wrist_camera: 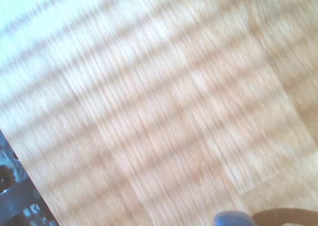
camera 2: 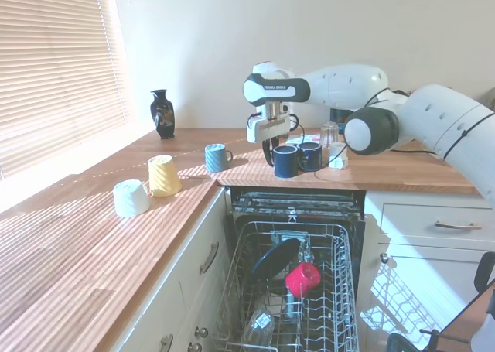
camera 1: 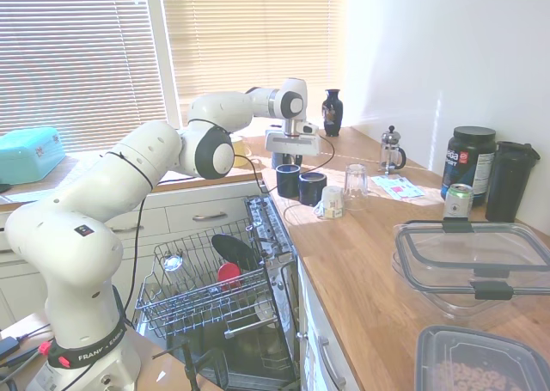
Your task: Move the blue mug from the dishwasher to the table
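Claw (camera 2: 271,151), grip unreadable to us, hangs mid-frame by the glossy navy cylindrical mug (camera 2: 285,162), upright on the light-brown wooden countertop (camera 2: 402,179), likely for release.

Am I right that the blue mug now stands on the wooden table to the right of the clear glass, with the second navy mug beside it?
Not quite. In the first exterior view the blue mug stands on the table left of the clear glass, with the second navy mug beside it.

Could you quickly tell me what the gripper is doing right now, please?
Gripper: slightly open by the blue mug, which sits on the table.
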`<state>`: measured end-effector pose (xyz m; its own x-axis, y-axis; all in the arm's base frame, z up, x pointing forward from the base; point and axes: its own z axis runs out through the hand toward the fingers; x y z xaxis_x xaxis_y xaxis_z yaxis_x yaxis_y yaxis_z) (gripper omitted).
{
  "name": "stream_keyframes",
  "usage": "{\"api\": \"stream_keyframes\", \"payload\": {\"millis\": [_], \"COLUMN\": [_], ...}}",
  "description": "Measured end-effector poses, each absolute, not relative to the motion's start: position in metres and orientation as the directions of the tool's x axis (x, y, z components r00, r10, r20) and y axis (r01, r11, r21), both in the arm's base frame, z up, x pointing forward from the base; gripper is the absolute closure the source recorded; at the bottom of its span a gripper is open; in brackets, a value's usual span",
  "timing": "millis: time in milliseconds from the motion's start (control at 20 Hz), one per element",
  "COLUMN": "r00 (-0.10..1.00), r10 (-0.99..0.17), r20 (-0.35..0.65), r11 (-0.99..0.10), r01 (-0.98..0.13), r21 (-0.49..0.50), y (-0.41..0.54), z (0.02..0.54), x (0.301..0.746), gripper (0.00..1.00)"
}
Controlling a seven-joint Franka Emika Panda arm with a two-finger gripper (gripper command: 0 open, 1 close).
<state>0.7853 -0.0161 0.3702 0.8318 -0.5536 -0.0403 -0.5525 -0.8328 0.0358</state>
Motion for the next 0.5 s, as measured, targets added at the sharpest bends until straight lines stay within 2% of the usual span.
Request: {"api": "stream_keyframes", "payload": {"millis": [300,500], "r00": [0.818,0.814], "r10": [-0.575,-0.578], "r20": [0.007,0.059], "r11": [-0.818,-0.816], "r01": [-0.575,-0.577], "r21": [0.006,-0.029], "y": [-0.02,-0.021], "z": [0.394,0.444], "x": [0.787,0.782], "gripper": [0.0,0.0]}}
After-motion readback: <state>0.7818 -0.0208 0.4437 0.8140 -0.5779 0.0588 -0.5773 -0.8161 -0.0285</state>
